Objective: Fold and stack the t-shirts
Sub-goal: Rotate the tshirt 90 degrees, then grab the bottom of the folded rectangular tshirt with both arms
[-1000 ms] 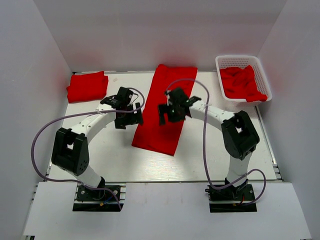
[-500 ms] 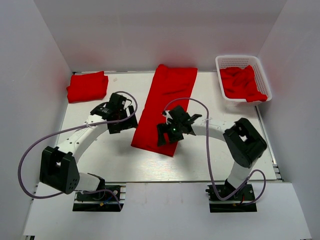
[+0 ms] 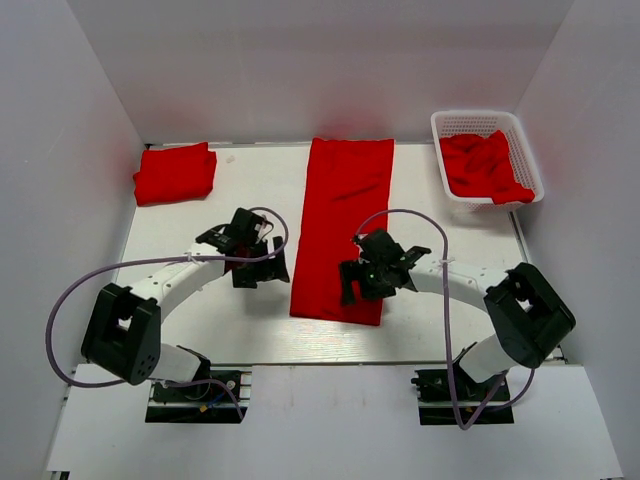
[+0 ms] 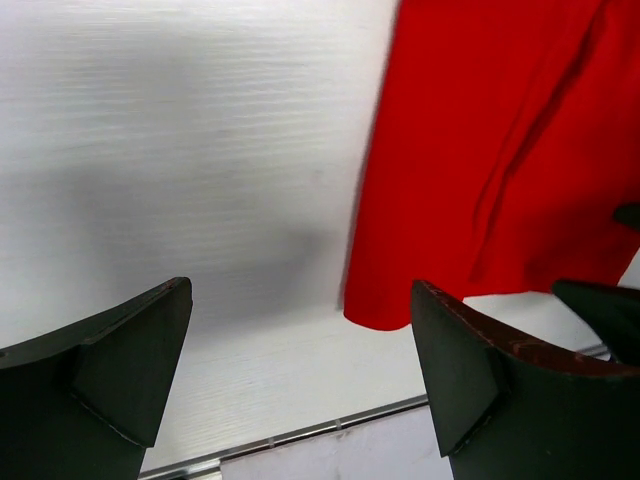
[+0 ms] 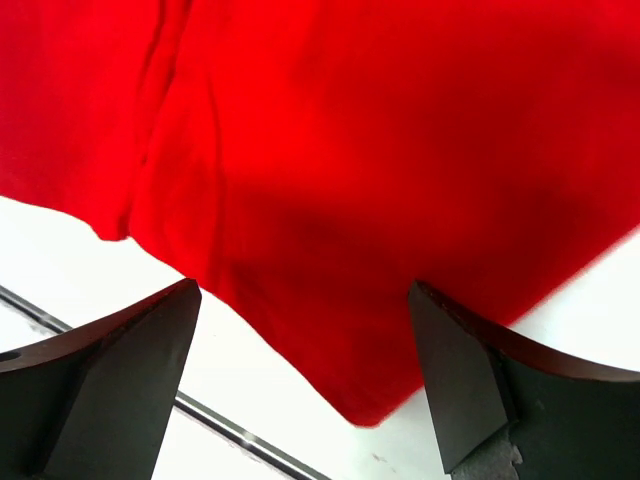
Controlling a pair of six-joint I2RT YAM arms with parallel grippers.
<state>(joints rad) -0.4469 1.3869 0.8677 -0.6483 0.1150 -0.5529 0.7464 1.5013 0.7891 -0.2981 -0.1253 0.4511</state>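
Note:
A long red t-shirt [image 3: 342, 225], folded into a narrow strip, lies down the middle of the table. My left gripper [image 3: 263, 270] hangs open just left of the strip's near end, over bare table; the left wrist view shows that shirt corner [image 4: 470, 170] between the open fingers, close to the right one. My right gripper [image 3: 361, 286] is open over the strip's near right corner [image 5: 380, 200], with nothing between its fingers. A folded t-shirt [image 3: 175, 172] rests at the back left. More crumpled red t-shirts [image 3: 485, 165] fill the basket.
The white lattice basket [image 3: 475, 115] stands at the back right by the wall. White walls close in the table on three sides. A metal rail [image 4: 300, 435] runs along the table's near edge, just below both grippers.
Both grippers have moved toward the near edge. The strip lay tilted before; now it lies straighter, with its near end further right and nearer the edge. Both grippers stayed open.

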